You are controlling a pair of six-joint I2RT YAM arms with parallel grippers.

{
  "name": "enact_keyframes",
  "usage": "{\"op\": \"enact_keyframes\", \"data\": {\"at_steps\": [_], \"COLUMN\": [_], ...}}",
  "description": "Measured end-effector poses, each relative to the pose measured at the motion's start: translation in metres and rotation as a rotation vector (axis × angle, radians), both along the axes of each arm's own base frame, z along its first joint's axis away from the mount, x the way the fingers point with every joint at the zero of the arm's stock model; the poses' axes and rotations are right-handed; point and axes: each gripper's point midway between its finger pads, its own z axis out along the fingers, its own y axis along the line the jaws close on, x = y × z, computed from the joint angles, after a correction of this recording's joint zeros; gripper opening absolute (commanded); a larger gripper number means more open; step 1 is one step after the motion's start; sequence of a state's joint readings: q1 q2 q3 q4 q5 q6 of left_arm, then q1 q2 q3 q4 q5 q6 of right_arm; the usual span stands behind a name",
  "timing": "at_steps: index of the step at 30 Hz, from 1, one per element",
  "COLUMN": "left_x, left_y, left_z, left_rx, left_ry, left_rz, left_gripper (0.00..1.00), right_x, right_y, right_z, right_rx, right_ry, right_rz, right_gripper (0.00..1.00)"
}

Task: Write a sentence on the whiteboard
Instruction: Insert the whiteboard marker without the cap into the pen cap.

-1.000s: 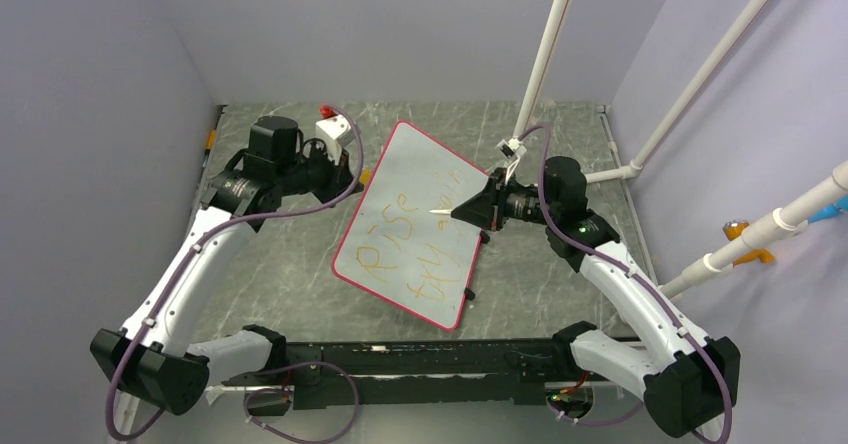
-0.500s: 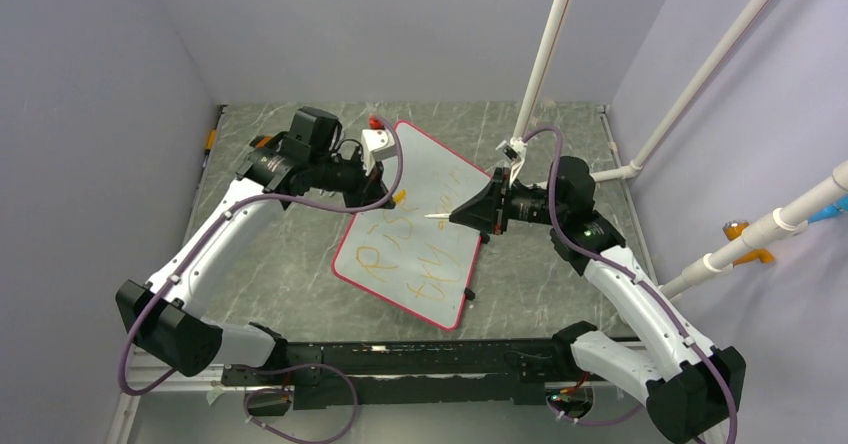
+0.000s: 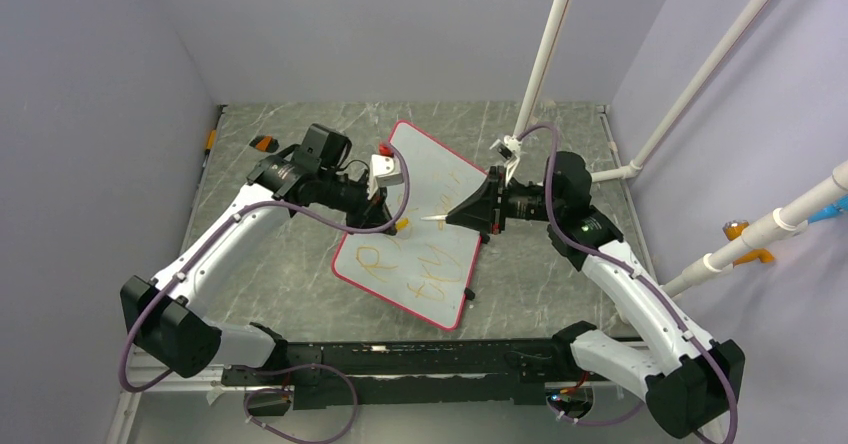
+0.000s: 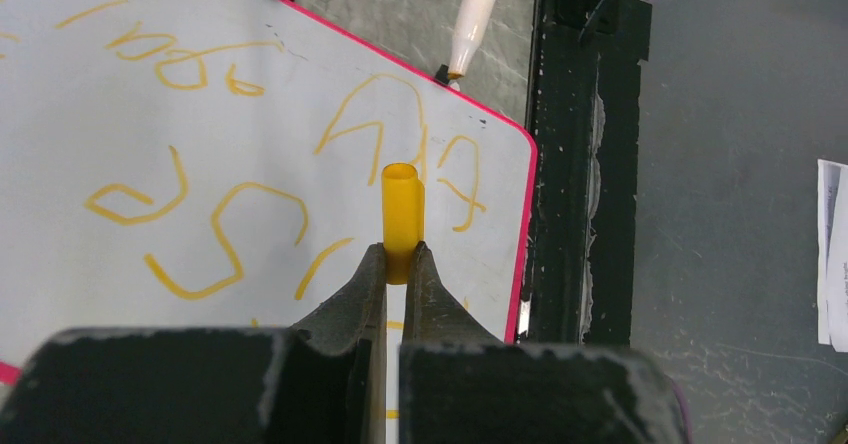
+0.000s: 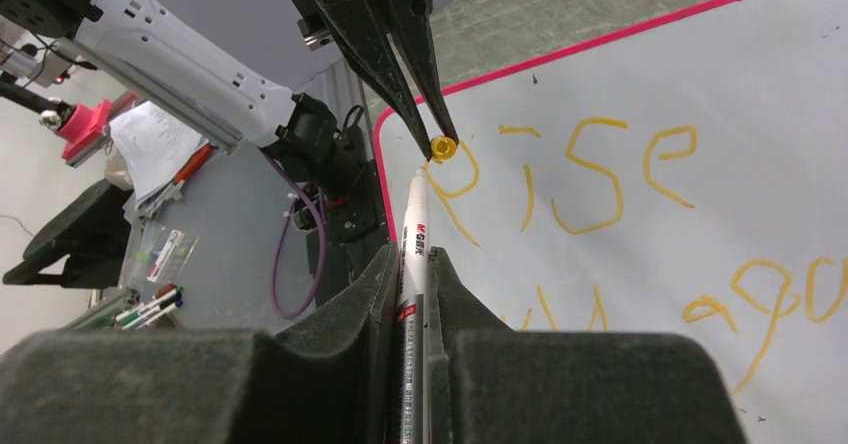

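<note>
The whiteboard (image 3: 440, 169) lies tilted on the table, with a red-pink rim. The orange-yellow sentence (image 3: 378, 264) runs across it; it also shows in the left wrist view (image 4: 225, 239) and the right wrist view (image 5: 590, 174). My left gripper (image 3: 398, 224) (image 4: 402, 254) is shut on a yellow marker cap (image 4: 403, 209), held over the board. My right gripper (image 3: 455, 216) (image 5: 412, 256) is shut on the white marker pen (image 5: 413, 219). The pen tip points at the cap (image 5: 442, 147), a short gap away.
White pipes (image 3: 545, 54) rise at the back right, behind my right arm. A small orange object (image 3: 262, 144) lies at the back left of the table. Black clips (image 3: 470, 292) sit on the board's near right edge. A black rail (image 3: 420, 354) runs along the table front.
My left arm has swung from the back left over the board, bringing the yellow cap close to the pen tip. My right gripper has risen slightly with the pen.
</note>
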State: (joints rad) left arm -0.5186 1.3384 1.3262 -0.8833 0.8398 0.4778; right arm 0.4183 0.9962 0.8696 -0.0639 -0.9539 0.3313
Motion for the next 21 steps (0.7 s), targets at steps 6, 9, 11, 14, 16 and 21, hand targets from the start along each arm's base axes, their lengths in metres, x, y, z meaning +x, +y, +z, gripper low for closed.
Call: {"op": "enact_keyframes", "data": {"at_steps": [6,9,11,14,16,21], "left_x": [-0.009,-0.013,-0.015,-0.018,-0.02,-0.023], "left_y": [0.0,-0.002,-0.003,-0.005,-0.006,-0.007], "left_z": [-0.007,-0.007,-0.007,-0.008,-0.01,-0.011], "left_rx": [0.003,0.002,0.001,0.002,0.006,0.009], "left_ry": [0.025,0.027,0.026,0.027,0.033,0.035], "left_rz": [-0.033,-0.049,-0.059,-0.069,-0.074,-0.084], "left_gripper": [0.0,0.0,0.0,0.0,0.0,0.0], "right_x": [-0.002,-0.004,-0.007,-0.01,-0.012,-0.012], "right_y": [0.007,0.012,0.014,0.017,0.02,0.022], "right_z": [-0.006,-0.012,-0.017,-0.021,-0.021,-0.021], "right_rx": [-0.017,-0.032,-0.044,-0.057,-0.061,-0.068], "right_ry": [0.01,0.022,0.033,0.043,0.039,0.025], "right_rz": [0.043,0.063,0.075,0.092,0.103,0.107], "right_gripper": [0.0,0.0,0.0,0.0,0.0,0.0]}}
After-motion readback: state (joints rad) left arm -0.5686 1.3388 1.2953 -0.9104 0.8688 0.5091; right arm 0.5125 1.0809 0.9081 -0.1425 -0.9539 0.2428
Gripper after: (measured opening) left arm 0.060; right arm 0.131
